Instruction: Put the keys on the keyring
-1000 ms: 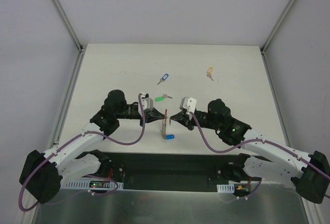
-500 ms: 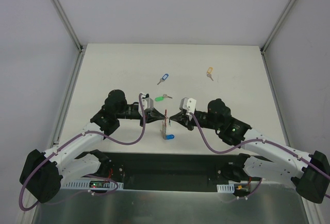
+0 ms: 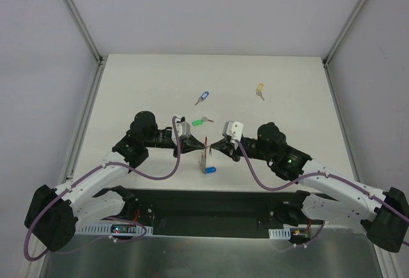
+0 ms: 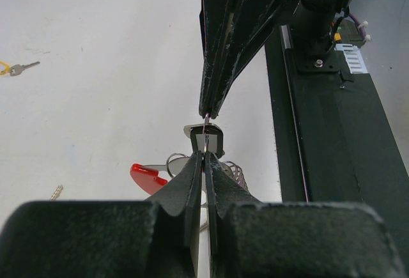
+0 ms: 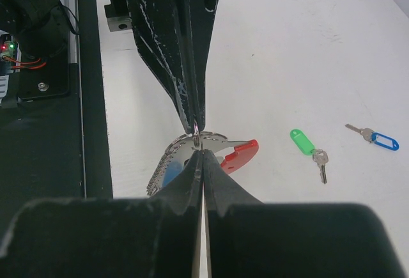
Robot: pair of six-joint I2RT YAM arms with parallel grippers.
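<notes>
My left gripper (image 3: 202, 147) (image 4: 204, 154) is shut on the top of the keyring (image 3: 203, 158), which hangs below it. The red band (image 4: 150, 177) (image 5: 239, 155) and the grey ribbed strap (image 5: 160, 170) both show. A blue-tagged key (image 3: 209, 170) hangs on the keyring. My right gripper (image 3: 212, 147) (image 5: 202, 151) is shut on the top of the same keyring (image 4: 195, 140), tip to tip with the left fingers. Loose on the table lie a blue-tagged key (image 3: 203, 96) (image 5: 382, 141), a green-tagged key (image 3: 198, 123) (image 5: 299, 141) and a yellow-tagged key (image 3: 259, 89) (image 4: 16, 68).
The black base rail (image 3: 211, 211) (image 4: 332, 163) runs along the near table edge behind both arms. White walls with metal corner posts (image 3: 77, 16) close in the table on three sides.
My right gripper has stayed where it was, up against the left fingertips. The left arm and the hanging keyring have stayed put.
</notes>
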